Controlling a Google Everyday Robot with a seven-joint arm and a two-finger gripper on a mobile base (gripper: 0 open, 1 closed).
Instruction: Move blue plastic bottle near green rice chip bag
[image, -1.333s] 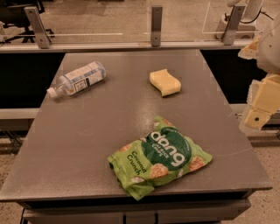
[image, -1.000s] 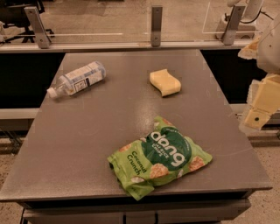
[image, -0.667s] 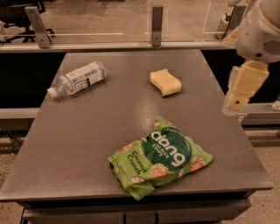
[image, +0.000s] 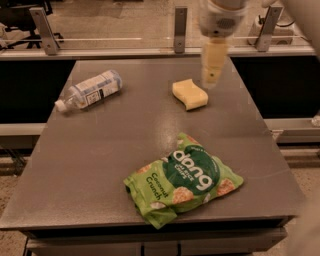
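The gripper (image: 211, 76) hung just above the far corner of the yellow sponge (image: 190, 94); whether it was open or closed couldn't be told. The bottle (image: 90, 90), clear bluish plastic, lay on its side well to the left of it. The crinkled green bag (image: 182, 180) lay near the front of the grey table (image: 100, 165).

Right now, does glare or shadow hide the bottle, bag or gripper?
Camera view: soft, even light; faint sheen on the table, no glare masking the blue plastic bottle or green rice chip bag; thin shadow under the bag; the gripper hangs lit just beyond the yellow sponge.
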